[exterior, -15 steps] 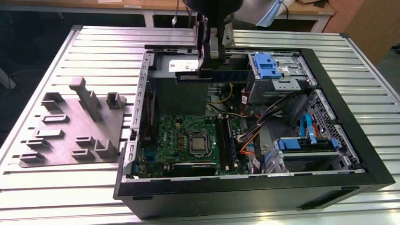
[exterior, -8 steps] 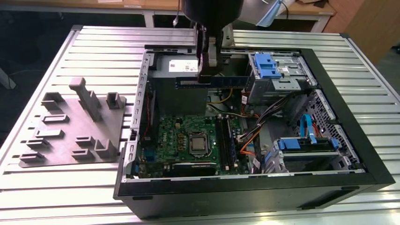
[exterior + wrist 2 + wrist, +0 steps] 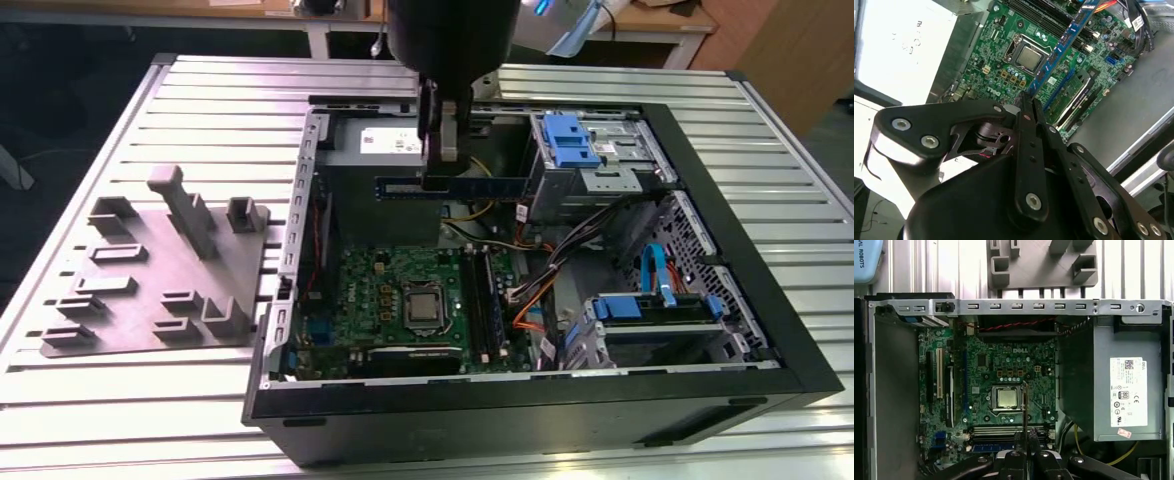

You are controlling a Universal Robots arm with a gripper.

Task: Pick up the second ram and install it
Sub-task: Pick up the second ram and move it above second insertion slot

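Note:
My gripper (image 3: 438,172) is shut on the second ram (image 3: 481,185), a thin blue-green stick held level above the open computer case, near the grey power-supply box (image 3: 380,145). In the second wrist view the second ram (image 3: 1064,45) runs out from the shut fingertips (image 3: 1023,107) over the green motherboard (image 3: 1004,55). In the first wrist view the second ram (image 3: 1025,405) appears edge-on beside the processor (image 3: 1007,398), above the memory slots (image 3: 999,432); my gripper (image 3: 1025,436) clamps it. The stick hangs clear of the motherboard (image 3: 387,300).
A grey fixture plate (image 3: 160,270) with moulded holders lies on the slatted table at the exterior view's left. Inside the case (image 3: 747,330) are two drive cages with blue handles (image 3: 574,140) (image 3: 654,310), a bright blue flat cable (image 3: 657,275) and orange and black wiring (image 3: 534,295).

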